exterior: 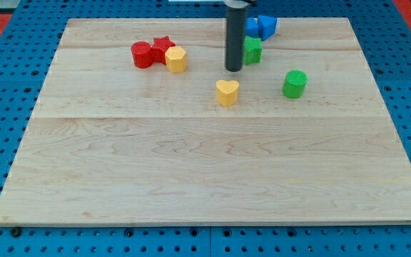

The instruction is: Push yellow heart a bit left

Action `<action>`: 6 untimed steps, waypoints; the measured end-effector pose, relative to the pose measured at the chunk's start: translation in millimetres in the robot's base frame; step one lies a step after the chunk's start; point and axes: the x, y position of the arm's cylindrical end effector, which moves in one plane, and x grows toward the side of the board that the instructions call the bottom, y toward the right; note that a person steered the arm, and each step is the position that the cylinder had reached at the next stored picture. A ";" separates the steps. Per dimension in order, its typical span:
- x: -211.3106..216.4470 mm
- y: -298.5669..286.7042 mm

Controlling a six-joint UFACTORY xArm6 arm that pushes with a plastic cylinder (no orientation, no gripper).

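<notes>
Pale wood makes up the worktop (pixel 191 171), and its whole near half is bare. Going farther in, the yellow heart (pixel 227 92) is met first, lying flat a little to the view's right of centre, apart from every other block. It is judged to be a light, rigid plastic piece that should slide easily on the smooth boards and could spin if it is struck off-centre. No hold can be taken, since no claw is fitted and so no open or closed state can be reported; only a push is possible. Contact is best made on the heart's side toward the view's right, level with its middle, so that it travels straight toward the view's left.

A green cylinder (pixel 295 83) is seen to the heart's right. Just beyond the heart, my tip (pixel 234 69) is set down, close behind it but not touching.

Farther back, a green block (pixel 252 49) is partly hidden by the rod, and a blue block (pixel 261 26) lies behind that. To the view's left, a yellow hexagon (pixel 176 58), a red cylinder (pixel 142 54) and a red star (pixel 163 46) are clustered together.
</notes>
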 end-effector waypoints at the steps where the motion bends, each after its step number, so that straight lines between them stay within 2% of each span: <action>1: 6.6 0.2; 3: 6.6 6.4; 4: 6.8 30.4; 6: 70.8 22.1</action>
